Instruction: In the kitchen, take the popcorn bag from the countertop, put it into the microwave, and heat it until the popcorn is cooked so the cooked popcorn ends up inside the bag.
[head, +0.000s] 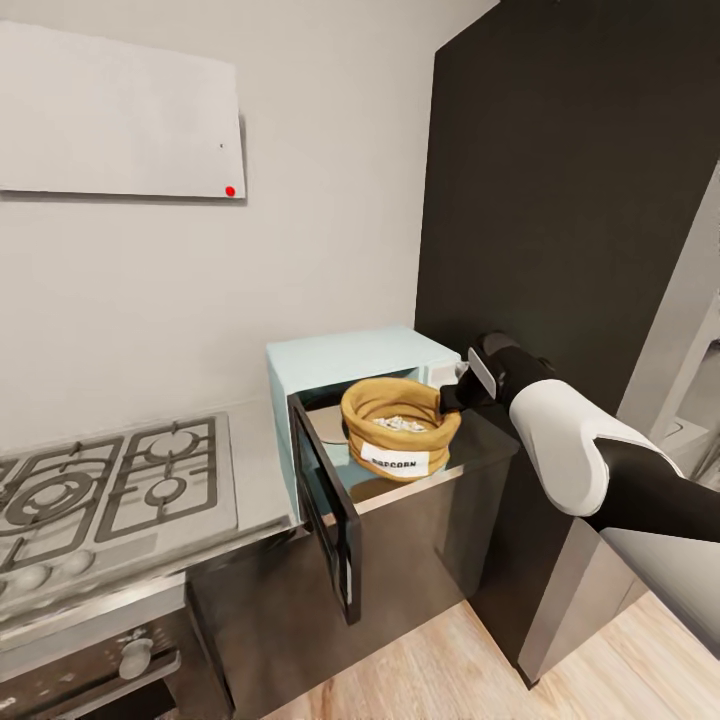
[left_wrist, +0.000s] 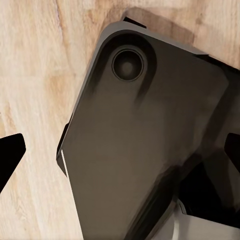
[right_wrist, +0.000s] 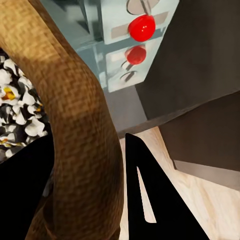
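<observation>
the hob (head: 110, 490) sits on the countertop (head: 262, 470) at the left. next comes the microwave (head: 340, 360), its door (head: 325, 505) swung open toward the robot. the popcorn bag (head: 400, 428) hangs in front of the open cavity mouth, label facing out and opening upward; whether its base touches anything cannot be told. whitish popcorn (head: 400, 423) shows inside it.

the right gripper (head: 452, 397) meets the bag at its right-hand rim. in the right wrist view the rolled rim (right_wrist: 80, 150) passes between the two dark fingers (right_wrist: 150, 200), so the fingers are clamped on the rim. two red knobs (right_wrist: 141, 27) on the microwave panel show beyond it.

governing relation: the cavity lies beyond the bag and to its left, away from the gripper, so the coming move is judged to be a push inward past the door edge. the right arm is the nearer one.

the left gripper (left_wrist: 120, 150) points down at the wood floor (left_wrist: 35, 75) and a dark part of the robot's base (left_wrist: 145, 140). its fingertips stand wide apart, holding nothing.
</observation>
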